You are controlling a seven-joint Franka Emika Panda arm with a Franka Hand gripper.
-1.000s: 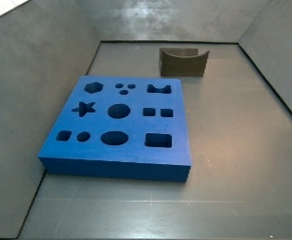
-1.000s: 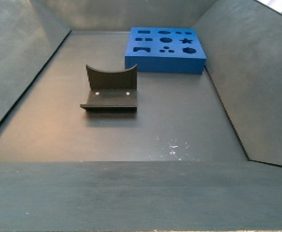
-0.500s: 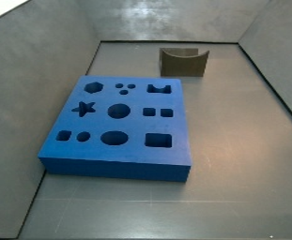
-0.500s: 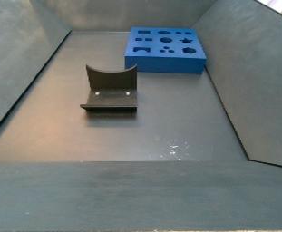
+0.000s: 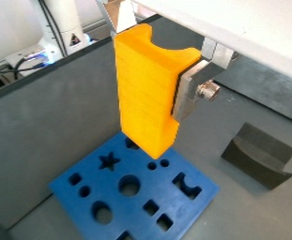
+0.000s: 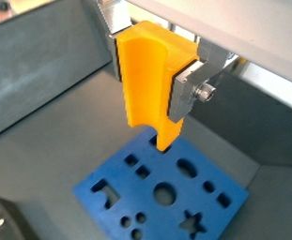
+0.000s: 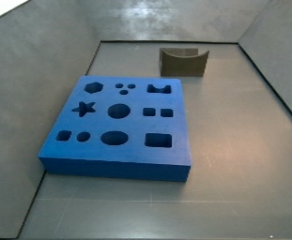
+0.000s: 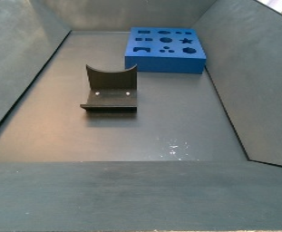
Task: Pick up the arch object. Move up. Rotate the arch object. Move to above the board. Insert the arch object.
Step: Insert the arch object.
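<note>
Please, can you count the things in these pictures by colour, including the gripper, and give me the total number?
Orange-yellow: 1, the arch object, held in the gripper above the board.
Blue: 1, the board.
Dark grey: 1, the fixture on the floor.
Silver: 1, the gripper.
Total: 4.

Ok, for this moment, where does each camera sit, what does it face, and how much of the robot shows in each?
Wrist view: on the arm, looking down past the gripper shut on the bright orange arch object, above the blue cut-out board.
Wrist view: same, gripper and arch object over the board.
Side view: raised beside the board; no robot.
Side view: opposite end, fixture nearest, board beyond; no robot.
Every view shows the board.
</note>
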